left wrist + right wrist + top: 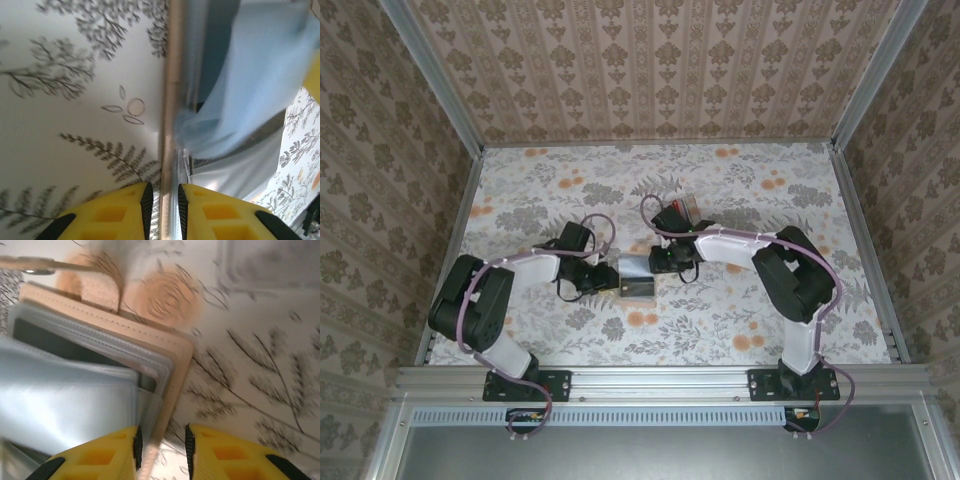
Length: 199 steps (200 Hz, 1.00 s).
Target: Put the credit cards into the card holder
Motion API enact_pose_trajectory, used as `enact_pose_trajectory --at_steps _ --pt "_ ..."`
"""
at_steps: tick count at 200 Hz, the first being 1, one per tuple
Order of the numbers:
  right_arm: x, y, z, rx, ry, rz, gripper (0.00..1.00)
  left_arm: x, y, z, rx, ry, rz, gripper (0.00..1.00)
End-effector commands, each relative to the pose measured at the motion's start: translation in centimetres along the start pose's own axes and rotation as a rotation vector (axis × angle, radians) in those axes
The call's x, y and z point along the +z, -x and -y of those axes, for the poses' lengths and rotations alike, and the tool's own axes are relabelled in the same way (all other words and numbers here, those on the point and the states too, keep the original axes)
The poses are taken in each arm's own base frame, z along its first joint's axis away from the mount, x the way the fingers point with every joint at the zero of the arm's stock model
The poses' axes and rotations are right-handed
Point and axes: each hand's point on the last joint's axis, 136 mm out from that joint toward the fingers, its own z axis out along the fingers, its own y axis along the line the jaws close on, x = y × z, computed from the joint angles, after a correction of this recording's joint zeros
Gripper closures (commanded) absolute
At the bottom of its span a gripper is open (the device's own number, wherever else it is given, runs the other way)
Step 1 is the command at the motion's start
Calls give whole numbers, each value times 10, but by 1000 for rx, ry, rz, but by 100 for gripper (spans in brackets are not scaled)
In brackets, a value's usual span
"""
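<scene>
The tan card holder [636,280] lies open mid-table between my two grippers, its pale grey-blue sleeves facing up. My left gripper [608,278] meets it from the left. In the left wrist view the gripper [162,192] is part open at the card holder's tan edge [172,100] and clear sleeves [250,75]. My right gripper [662,262] comes in from the right. In the right wrist view this gripper [162,437] is open and straddles the tan cover's edge [165,340], which lies against the left pad with a gap to the right pad. The red and white credit cards [684,208] lie behind the right arm.
A floral cloth covers the table [770,190]. Patterned walls and metal rails [455,240] close it in on the left, right and back. Purple cables loop over both arms near the card holder.
</scene>
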Motion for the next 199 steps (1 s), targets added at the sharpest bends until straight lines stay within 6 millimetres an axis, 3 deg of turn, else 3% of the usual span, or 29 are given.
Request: enact_pose_trajectory --at_steps 1,50,79,103,149,199 --pt "5 14 -23 -54 59 -18 69 11 -28 -3 -63 26 -52 75" --pt "19 29 -67 -116 177 -94 70 20 -29 24 -22 25 -25 74" --pt "18 32 -70 -118 177 -89 70 23 -24 32 -29 31 12 73" --pt "4 42 -69 -119 175 -52 70 20 -17 36 -59 15 52 70" --pt "-26 70 -71 -131 167 0 67 -10 -16 51 -85 -39 142 65" --pt "-42 88 -76 -135 166 54 65 -55 -13 35 -127 -26 279 60"
